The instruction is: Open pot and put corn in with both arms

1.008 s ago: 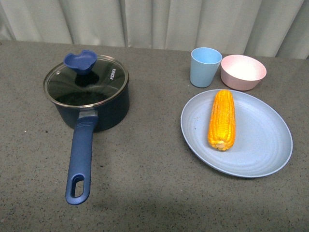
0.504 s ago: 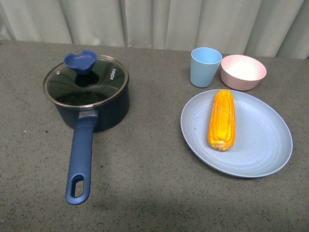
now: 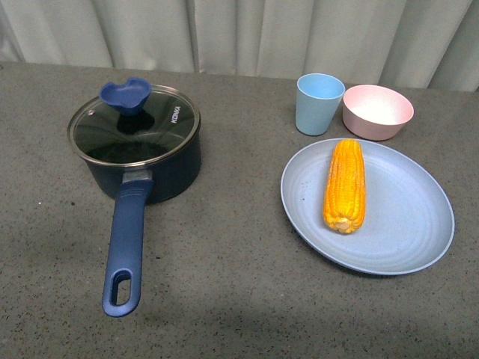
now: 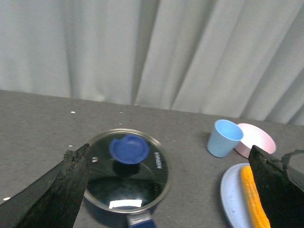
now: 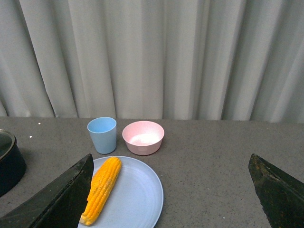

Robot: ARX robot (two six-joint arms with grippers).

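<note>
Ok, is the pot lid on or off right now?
On. The glass lid sits flush on the pot, its blue knob on top.

In the left wrist view we lose the handle of the pot [image 4: 137, 183] at the frame's edge. The corn [image 4: 251, 199] and plate [image 4: 230, 199] are cut off, partly behind a finger [image 4: 278, 190] of the left pincer [image 4: 169, 147]. In the right wrist view we get only a sliver of the pot.
</note>
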